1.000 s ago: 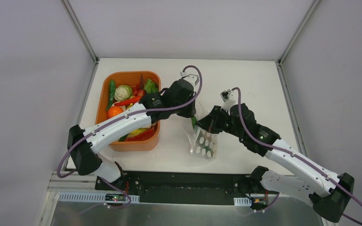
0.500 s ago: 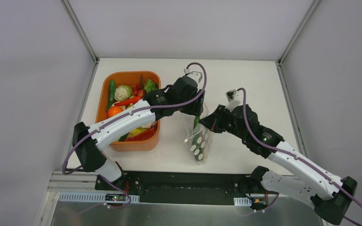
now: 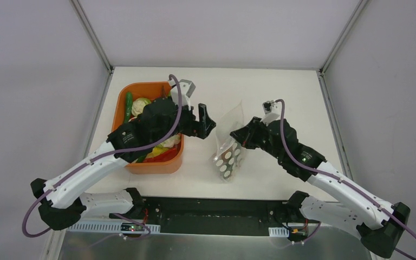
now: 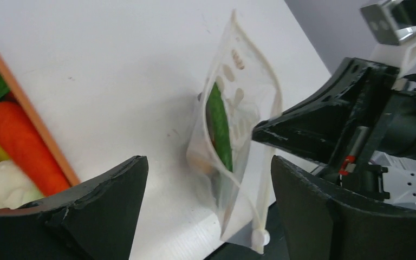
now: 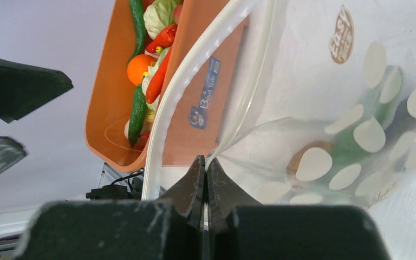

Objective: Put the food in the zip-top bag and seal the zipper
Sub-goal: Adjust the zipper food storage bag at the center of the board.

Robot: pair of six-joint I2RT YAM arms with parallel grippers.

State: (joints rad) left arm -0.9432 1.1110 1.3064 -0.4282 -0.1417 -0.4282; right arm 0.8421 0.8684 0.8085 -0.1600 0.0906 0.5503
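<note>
Bag [image 3: 228, 160] rim clenched in right jaws, green food [image 4: 219, 127] inside, left jaws released, empty

The left arm [image 3: 114, 149] reaches forward and rightward from its base, its wrist turned toward the other arm, with its jaws spread wide and holding nothing. The right arm [image 3: 314, 162] stretches forward and leftward with the elbow raised, and its jaws are pressed tight together, pinching the rim of the zip-top bag [image 3: 228, 157].
</note>
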